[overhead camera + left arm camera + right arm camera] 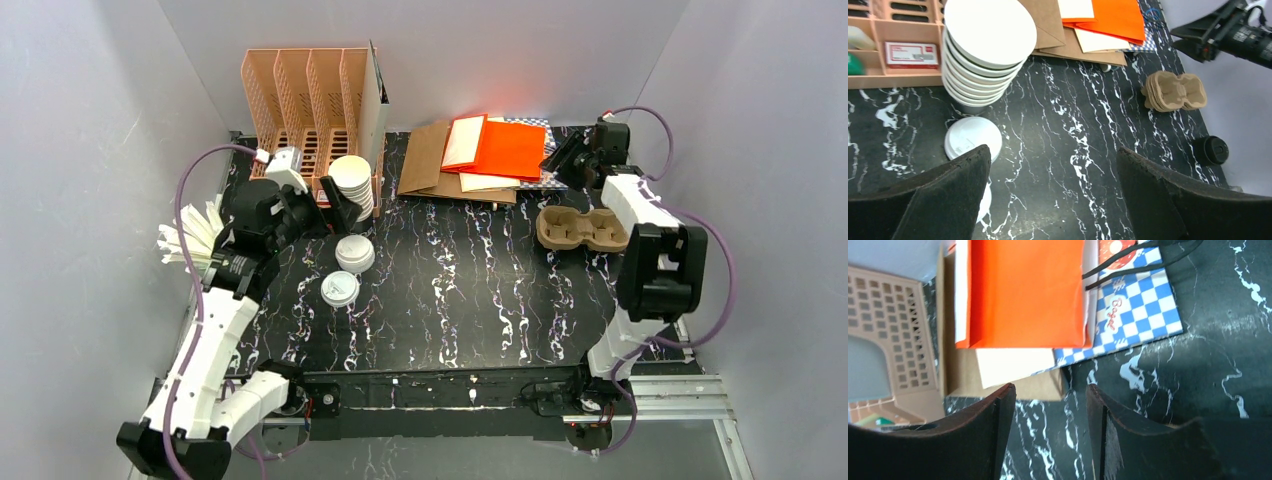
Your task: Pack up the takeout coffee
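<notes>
One black-lidded cup in sight: small, dark, upright, long axis vertical, lid facing up, at 5 o'clock from the pulp carrier. Two white lids: first lid at 6 o'clock of the one cup stack, second lid beside it. Cups beneath them? Can't tell. Left gripper gapes wide, empty; right gripper narrower, nothing between.

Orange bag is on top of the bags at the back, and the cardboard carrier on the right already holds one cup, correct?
No cup is in the cardboard carrier: the top view shows both of its wells empty. The rest stands: the orange bag is on top at the back.
</notes>
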Motion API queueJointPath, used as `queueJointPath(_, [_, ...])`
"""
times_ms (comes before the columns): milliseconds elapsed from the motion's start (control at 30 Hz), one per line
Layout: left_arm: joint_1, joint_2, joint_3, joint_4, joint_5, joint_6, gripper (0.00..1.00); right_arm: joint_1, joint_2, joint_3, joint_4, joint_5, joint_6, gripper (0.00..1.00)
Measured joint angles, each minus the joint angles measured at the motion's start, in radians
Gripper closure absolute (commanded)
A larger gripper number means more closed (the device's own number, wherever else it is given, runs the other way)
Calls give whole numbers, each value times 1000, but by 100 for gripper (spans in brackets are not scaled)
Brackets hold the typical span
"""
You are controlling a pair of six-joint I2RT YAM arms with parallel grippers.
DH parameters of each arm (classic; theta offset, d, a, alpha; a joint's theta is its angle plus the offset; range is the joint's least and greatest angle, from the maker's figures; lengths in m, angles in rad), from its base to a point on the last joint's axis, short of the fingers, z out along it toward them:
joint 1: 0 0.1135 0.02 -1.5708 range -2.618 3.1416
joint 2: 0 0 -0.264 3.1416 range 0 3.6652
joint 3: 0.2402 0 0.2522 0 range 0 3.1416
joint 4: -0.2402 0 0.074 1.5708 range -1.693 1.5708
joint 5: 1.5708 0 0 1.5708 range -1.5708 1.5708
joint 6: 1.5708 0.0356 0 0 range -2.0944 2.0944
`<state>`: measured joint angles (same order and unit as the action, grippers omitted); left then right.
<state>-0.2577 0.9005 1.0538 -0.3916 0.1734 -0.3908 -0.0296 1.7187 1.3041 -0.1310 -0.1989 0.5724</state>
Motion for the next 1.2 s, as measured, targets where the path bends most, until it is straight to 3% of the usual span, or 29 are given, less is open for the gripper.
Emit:
queueJointPath(167, [-20, 89, 0, 46, 30, -31, 7, 0, 161, 93, 5, 21, -1, 38])
queueJointPath(300, [-66, 140, 2, 61, 29, -37, 16, 0, 264, 175, 5, 31, -6, 43])
queueJointPath(567, [-113, 177, 10, 111, 26, -36, 19, 0, 398, 302, 8, 16, -17, 54])
queueJointPath(733, [-118, 183, 14, 134, 26, -31, 19, 0, 434, 333, 14, -10, -11, 69])
queueJointPath(833, [-119, 195, 22, 145, 24, -28, 19, 0, 444, 349, 15, -37, -2, 96])
queueJointPath(867, [-119, 197, 23, 149, 23, -27, 19, 0, 448, 357, 14, -50, 0, 99])
queueJointPath(1200, [-132, 274, 43, 163, 22, -40, 19, 0, 369, 329, -16, -151, -9, 99])
